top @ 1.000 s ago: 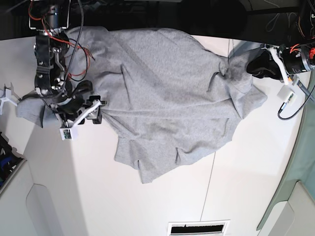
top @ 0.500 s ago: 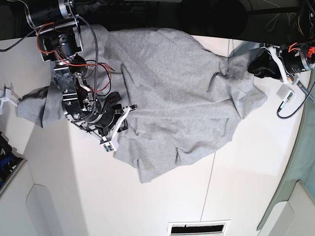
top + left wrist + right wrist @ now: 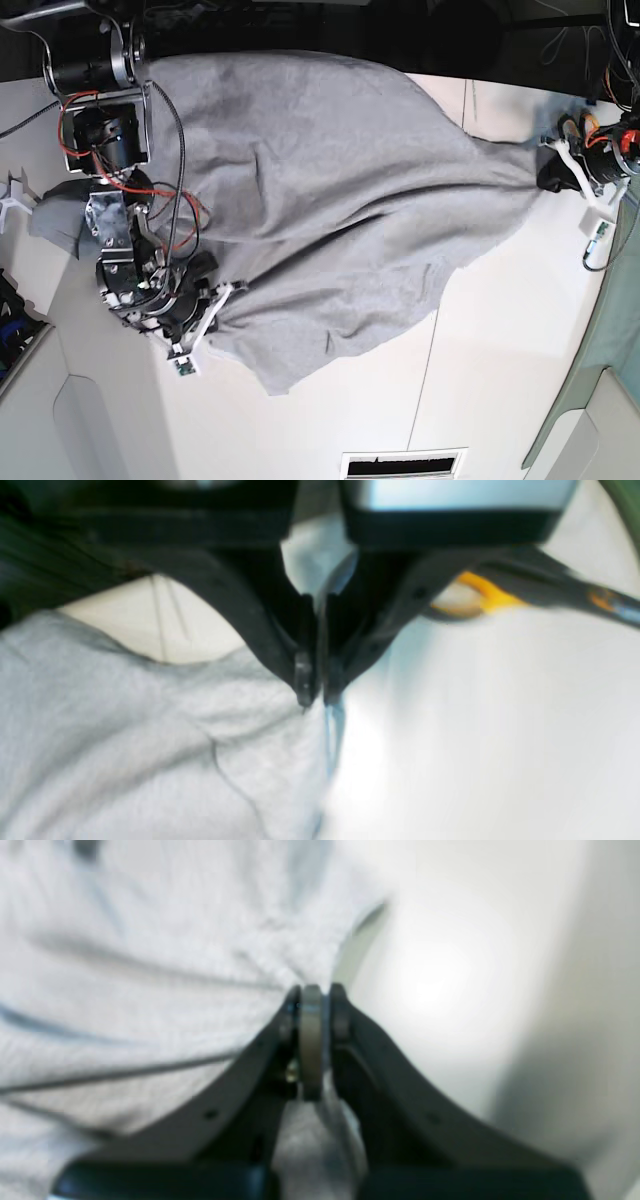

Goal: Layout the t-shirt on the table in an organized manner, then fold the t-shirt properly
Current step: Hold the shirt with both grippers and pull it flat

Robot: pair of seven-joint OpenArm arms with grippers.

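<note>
**On the white table, a grey shirt stretched between two arms**

Across the white table (image 3: 500,380) lies the grey t-shirt (image 3: 330,210), back side up, with no lettering showing. It spreads in loose wrinkles from the far edge toward the middle of the table. The left end effector (image 3: 315,700) pinches a bunched edge of cloth at the base view's right, its jaws pressed together on the fabric. The right end effector (image 3: 312,1000) is likewise clamped on a fold of the shirt near the base view's lower left.

The step in hand appears to be spreading the shirt flat. To do it well, both arms should probably draw apart evenly, keeping the cloth low and taut enough to smooth the diagonal creases without pulling fabric free of either grip.
</note>
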